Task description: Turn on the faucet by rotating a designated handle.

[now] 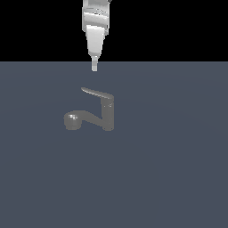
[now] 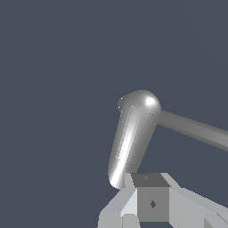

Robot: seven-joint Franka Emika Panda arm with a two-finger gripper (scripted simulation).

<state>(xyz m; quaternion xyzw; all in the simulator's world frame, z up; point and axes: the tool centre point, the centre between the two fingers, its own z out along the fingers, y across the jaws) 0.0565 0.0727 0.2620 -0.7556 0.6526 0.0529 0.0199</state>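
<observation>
The faucet (image 1: 108, 115) is a small dark grey tap standing upright on the flat grey surface. Its curved spout ends in a round head (image 1: 71, 120) toward the exterior view's left. The handle (image 1: 95, 92) is a thin tapered blade on top of the body, also pointing left. My gripper (image 1: 94, 67) hangs above the handle's free end, apart from it, fingers together and holding nothing. In the wrist view the shiny handle (image 2: 131, 138) runs from the body's cap toward my gripper (image 2: 142, 196). The duller spout (image 2: 196, 129) leads off to the side.
A plain blue-grey floor (image 1: 178, 169) extends all around the faucet, with a black background behind it. Nothing else stands on it.
</observation>
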